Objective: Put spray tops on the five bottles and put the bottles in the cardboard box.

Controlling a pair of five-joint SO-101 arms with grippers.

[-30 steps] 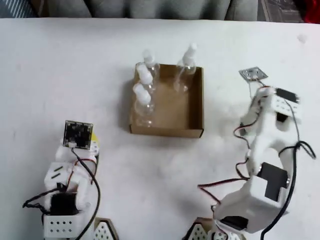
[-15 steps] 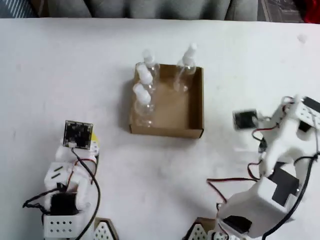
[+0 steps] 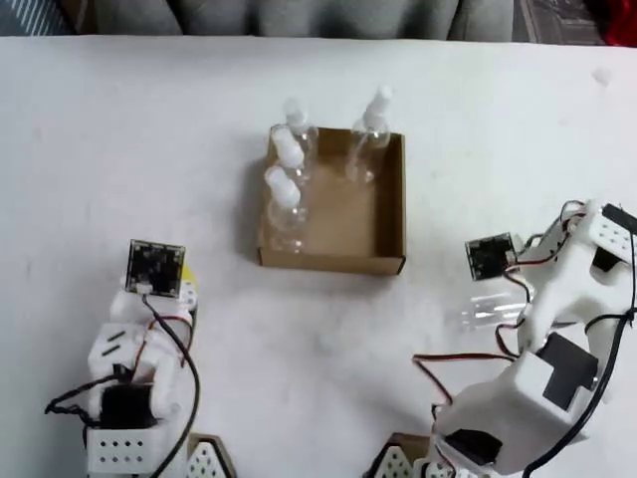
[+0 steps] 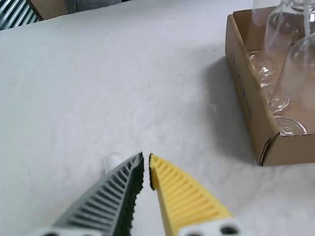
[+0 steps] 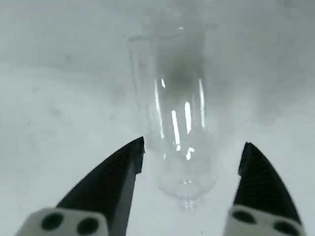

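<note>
The cardboard box (image 3: pixel 390 204) stands mid-table and holds several clear bottles with white spray tops (image 3: pixel 282 189), upright along its left side and back. Their bases show in the box (image 4: pixel 246 108) in the left wrist view. Another clear bottle (image 3: pixel 491 311) lies on its side on the table, right of the box. My right gripper (image 5: pixel 192 147) is open, one finger on each side of this bottle (image 5: pixel 172 88), not closed on it. Its neck carries no spray top. My left gripper (image 4: pixel 146 164) is shut on nothing, low over the table left of the box.
The right arm (image 3: pixel 567 289) stands at the front right, the left arm (image 3: pixel 139 349) at the front left. A small pale object (image 4: pixel 112 160) lies by the left fingertips. A small white piece (image 3: pixel 602 75) sits at the far right back.
The right arm has swung from beside the box's right back corner toward the front right and come down over the lying bottle. The left arm has not moved.
</note>
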